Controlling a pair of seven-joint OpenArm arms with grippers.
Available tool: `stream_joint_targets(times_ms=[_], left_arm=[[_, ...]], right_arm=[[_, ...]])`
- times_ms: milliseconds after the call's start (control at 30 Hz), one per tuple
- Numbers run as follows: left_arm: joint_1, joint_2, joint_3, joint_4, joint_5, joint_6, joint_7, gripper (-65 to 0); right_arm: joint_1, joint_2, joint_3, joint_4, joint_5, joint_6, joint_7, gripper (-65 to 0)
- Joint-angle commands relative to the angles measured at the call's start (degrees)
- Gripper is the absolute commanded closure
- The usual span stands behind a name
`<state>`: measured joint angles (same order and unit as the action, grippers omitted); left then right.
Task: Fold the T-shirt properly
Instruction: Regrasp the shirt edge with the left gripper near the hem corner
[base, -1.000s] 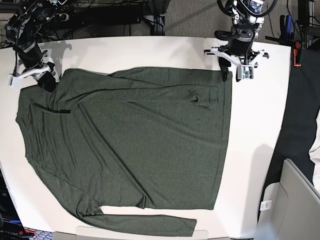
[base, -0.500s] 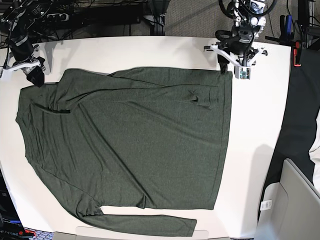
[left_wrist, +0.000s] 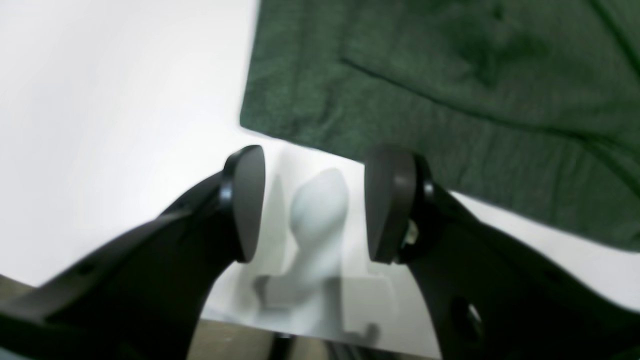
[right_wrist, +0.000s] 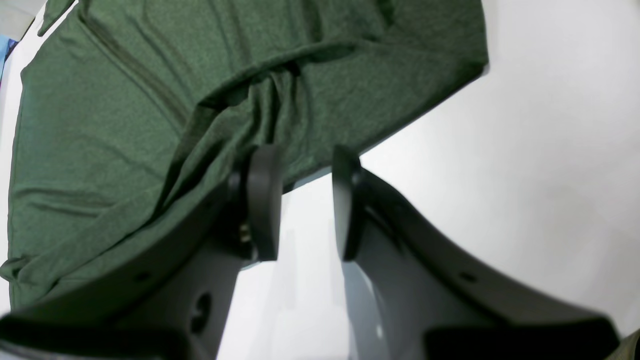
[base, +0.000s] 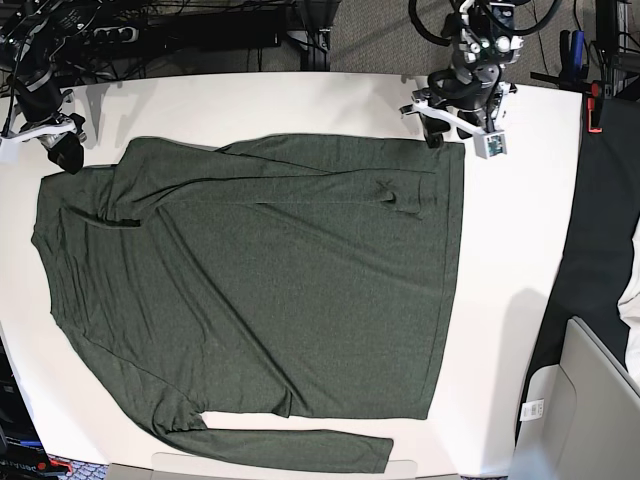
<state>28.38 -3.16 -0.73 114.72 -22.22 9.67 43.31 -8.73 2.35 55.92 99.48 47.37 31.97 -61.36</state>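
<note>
The dark olive-green long-sleeved T-shirt lies spread flat on the white table, with one sleeve along the front edge. My left gripper is open and empty over bare table, just behind the shirt's far right corner. In the left wrist view its jaws stand wide apart. My right gripper is open and empty at the far left, just off the shirt's shoulder edge. In the right wrist view the creased fabric lies under and beyond the tips.
Cables and dark gear sit behind the table's back edge. A pale bin stands on the floor at the front right, beyond the table's right edge. Red and blue tools stand at the back right.
My right gripper moved left and back off the shirt's shoulder onto bare table. My left gripper shifted slightly left and back from the shirt's corner.
</note>
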Motion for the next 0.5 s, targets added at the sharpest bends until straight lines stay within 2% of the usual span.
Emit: stream_joint_targets(times_ms=[0, 100, 267, 467], left_arm=[[-0.47, -0.14, -0.98, 0.93, -2.44, -0.31, -0.98, -31.5], [-0.64, -0.23, -3.44, 0.4, -9.47, -0.31, -0.98, -31.5], [-1.79, -0.23, -5.55, -1.79, -16.6, -0.31, -0.54, -31.5], [-4.95, 0.04, -9.77, -3.46, -21.43, -0.31, 7.02, -31.5]], right_arm=[[0.25, 0.77, 0.21, 0.96, 1.28, 0.43, 1.19, -18.6], [0.34, 0.77, 0.21, 0.96, 1.28, 0.43, 1.19, -18.6], [0.42, 0.77, 0.21, 0.87, 1.2, 0.43, 1.19, -18.6], [0.25, 0.77, 0.21, 0.87, 1.28, 0.43, 1.19, -18.6]])
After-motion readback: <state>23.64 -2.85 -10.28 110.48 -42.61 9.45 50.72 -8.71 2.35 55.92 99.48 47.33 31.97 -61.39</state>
